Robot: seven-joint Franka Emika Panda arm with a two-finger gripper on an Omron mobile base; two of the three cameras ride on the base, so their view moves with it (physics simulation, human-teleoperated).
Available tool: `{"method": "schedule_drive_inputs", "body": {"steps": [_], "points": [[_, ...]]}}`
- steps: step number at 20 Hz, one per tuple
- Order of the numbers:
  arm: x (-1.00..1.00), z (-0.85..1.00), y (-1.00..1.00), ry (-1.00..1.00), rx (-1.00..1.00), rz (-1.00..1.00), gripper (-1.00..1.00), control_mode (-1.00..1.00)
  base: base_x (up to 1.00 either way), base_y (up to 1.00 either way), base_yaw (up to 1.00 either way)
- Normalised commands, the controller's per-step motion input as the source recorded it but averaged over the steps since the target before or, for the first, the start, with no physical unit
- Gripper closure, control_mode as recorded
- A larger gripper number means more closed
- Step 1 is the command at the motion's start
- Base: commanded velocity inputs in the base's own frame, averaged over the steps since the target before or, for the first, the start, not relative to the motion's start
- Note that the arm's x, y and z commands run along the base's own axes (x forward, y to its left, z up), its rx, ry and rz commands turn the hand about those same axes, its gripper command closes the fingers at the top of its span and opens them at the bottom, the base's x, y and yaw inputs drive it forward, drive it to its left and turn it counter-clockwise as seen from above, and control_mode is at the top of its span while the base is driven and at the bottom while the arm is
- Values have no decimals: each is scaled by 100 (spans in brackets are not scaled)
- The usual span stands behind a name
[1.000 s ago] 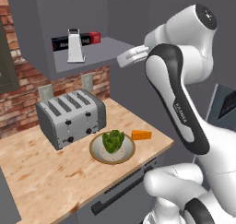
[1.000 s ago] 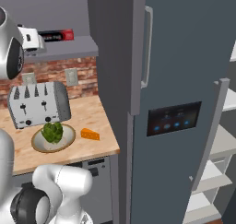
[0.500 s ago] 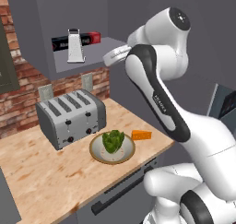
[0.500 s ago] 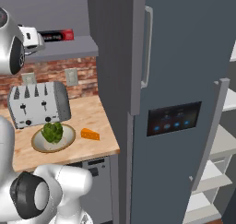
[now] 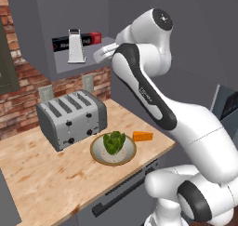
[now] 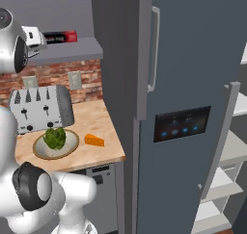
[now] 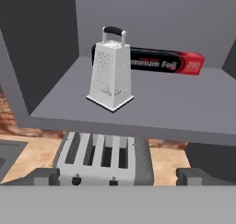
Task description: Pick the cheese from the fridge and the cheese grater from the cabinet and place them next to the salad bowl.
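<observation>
One item is home: the cheese (image 5: 142,136) lies on the counter (image 5: 42,178) just beside the bowl (image 5: 113,149), at its 3 o'clock. The grater (image 7: 110,75) stands upright on the cabinet (image 7: 152,105) shelf, foil box (image 7: 163,61) behind it. Facing it from outside, well apart, the gripper (image 7: 117,176) has fingers spread wide, likely for the reach in.

Glossy white arm (image 5: 153,104) with rounded segments and dark grey joints.

Silver cheese grater (image 7: 110,73) standing upright on the grey cabinet (image 7: 152,103) shelf, orange cheese (image 5: 142,136) wedge lying just beside the lettuce-filled salad bowl (image 5: 98,152), fridge (image 6: 193,84) alongside.
</observation>
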Motion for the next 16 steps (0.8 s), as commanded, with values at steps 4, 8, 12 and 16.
{"method": "schedule_drive_inputs", "body": {"steps": [4,8,12,16], "points": [[57,0,0,0,0,5,-100,-100,0,0,0],[39,0,11,0,0,8,-100,-100,0,0,0],[31,0,22,0,0,10,-100,-100,0,0,0],[7,0,30,-3,0,11,-100,-100,0,0,0]]}}
